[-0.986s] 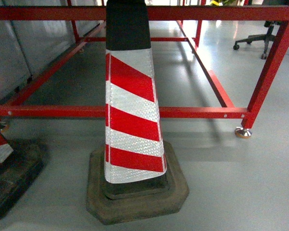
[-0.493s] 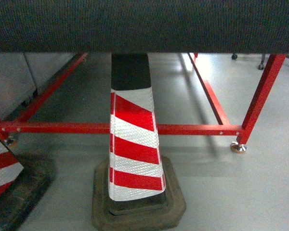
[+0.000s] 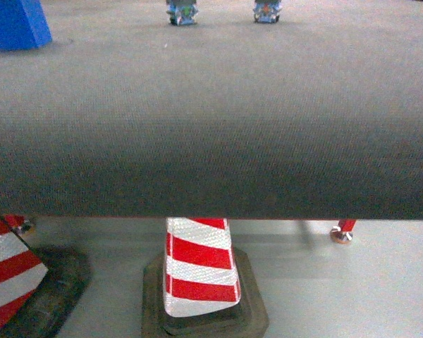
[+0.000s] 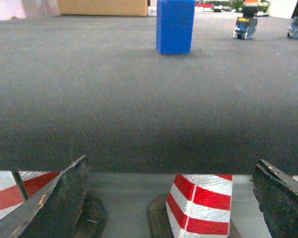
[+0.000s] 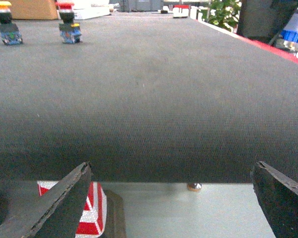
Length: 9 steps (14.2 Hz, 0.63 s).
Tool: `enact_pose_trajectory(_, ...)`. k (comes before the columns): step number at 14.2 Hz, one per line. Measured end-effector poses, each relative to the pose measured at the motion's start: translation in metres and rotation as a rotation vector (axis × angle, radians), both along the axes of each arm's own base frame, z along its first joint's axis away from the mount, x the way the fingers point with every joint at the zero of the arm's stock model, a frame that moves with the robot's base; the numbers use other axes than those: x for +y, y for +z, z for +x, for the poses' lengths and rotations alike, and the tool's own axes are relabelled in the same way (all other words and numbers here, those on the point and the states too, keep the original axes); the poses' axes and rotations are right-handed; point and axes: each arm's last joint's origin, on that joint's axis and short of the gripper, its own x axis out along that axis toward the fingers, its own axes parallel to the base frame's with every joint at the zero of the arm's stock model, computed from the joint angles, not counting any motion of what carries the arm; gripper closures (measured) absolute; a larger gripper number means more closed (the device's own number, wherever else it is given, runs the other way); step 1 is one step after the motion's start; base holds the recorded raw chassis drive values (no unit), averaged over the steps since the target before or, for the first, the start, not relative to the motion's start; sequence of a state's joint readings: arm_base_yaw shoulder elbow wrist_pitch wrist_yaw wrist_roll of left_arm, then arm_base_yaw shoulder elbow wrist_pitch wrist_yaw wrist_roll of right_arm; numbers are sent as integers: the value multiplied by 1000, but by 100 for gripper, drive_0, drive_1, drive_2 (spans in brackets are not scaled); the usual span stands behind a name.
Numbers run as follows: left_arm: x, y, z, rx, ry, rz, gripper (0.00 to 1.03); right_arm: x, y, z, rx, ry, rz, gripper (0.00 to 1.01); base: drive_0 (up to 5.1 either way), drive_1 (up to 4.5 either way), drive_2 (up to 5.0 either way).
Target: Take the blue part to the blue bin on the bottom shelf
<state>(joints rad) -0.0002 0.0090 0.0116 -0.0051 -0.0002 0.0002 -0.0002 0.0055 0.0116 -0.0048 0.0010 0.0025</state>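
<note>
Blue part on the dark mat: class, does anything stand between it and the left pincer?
Nothing visible does. The blue part stands upright far across bare table mat, and the open left pincer hangs off the near edge. The push buttons stand off to the right.

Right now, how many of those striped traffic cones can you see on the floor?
2. One cone stands under the middle of the table's front edge; the second cone is at the far left, cut off by the frame. The tabletop could hide others.
</note>
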Motion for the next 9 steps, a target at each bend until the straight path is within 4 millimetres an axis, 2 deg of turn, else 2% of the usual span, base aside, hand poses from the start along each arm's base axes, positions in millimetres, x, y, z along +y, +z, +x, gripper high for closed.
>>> enact_pose_trajectory(9, 0, 0, 0, 0, -1, 0, 5, 0, 0, 0, 0, 1, 1, 3, 0, 0, 0)
